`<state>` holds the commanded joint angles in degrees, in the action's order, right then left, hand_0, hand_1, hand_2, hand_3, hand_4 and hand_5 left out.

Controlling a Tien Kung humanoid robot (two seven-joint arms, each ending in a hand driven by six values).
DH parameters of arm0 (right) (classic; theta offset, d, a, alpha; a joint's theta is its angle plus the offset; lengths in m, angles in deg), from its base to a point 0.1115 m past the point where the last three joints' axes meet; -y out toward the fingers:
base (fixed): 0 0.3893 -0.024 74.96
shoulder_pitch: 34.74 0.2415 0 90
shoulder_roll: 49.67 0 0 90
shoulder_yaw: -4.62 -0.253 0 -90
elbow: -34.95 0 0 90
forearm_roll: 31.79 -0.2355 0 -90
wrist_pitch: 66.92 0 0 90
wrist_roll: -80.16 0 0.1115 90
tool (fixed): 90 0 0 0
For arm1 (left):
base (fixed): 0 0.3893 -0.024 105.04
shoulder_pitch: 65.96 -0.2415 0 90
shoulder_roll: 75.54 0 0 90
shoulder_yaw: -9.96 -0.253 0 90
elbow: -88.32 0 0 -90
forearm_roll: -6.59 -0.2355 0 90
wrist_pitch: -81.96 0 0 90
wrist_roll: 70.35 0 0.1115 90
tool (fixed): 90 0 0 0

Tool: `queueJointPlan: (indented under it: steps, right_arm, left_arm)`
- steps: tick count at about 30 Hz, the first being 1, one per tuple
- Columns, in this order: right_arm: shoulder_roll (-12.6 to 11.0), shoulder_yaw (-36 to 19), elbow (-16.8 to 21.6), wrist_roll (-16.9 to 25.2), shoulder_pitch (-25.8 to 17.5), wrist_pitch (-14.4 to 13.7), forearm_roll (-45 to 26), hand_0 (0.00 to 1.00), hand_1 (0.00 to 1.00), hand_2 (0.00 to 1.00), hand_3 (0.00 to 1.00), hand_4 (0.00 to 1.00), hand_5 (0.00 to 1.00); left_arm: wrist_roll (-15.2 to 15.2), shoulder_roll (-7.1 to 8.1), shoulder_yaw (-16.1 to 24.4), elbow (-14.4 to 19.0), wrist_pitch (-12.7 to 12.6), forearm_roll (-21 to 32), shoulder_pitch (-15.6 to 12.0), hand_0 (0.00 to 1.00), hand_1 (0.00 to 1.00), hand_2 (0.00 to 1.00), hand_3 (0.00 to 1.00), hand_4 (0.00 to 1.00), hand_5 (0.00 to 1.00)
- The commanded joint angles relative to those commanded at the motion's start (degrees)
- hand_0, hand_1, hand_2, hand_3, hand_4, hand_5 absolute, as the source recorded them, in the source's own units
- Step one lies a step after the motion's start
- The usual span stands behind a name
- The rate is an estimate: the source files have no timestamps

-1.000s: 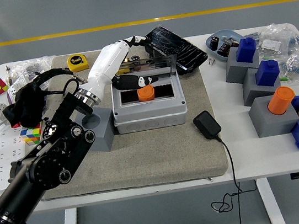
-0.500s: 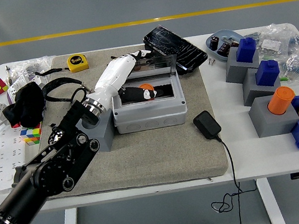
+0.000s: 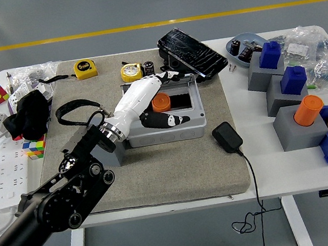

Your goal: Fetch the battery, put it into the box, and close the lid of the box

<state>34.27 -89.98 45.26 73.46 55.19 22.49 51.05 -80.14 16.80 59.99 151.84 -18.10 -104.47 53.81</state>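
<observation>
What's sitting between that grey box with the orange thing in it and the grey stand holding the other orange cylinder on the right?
In the head view, a black charger with its cord lies between the grey box and the grey stand; otherwise mat and bare table.

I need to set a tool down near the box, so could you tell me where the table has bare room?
The grey mat is bare in front of the box, between the left hand and the black charger. The white strip between charger and grey blocks is also free. The table's left end and far right corner are crowded.
</observation>
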Motion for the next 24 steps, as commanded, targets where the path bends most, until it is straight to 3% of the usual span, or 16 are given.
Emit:
queueJointPlan:
  steps: [15,20,24]
  right_arm:
    - [0.07,0.19,0.00,0.31,0.02,-0.13,-0.07,0.632,0.641,0.666,0.569,0.993,0.513]
    - [0.03,0.05,0.00,0.25,0.12,-0.13,0.16,0.632,0.642,0.666,0.569,0.993,0.513]
    - [0.02,-0.27,0.00,0.07,0.16,-0.11,0.61,0.632,0.641,0.667,0.569,0.993,0.512]
  left_arm:
    - [0.24,1.16,-2.03,2.76,0.13,1.40,-2.07,0.722,0.750,0.755,0.781,0.998,0.336]
    - [-0.54,1.61,0.95,5.29,-0.05,2.15,-3.46,0.721,0.749,0.755,0.779,0.998,0.336]
    - [-2.35,1.80,6.13,7.88,-0.67,3.77,-6.05,0.721,0.748,0.752,0.777,0.998,0.343]
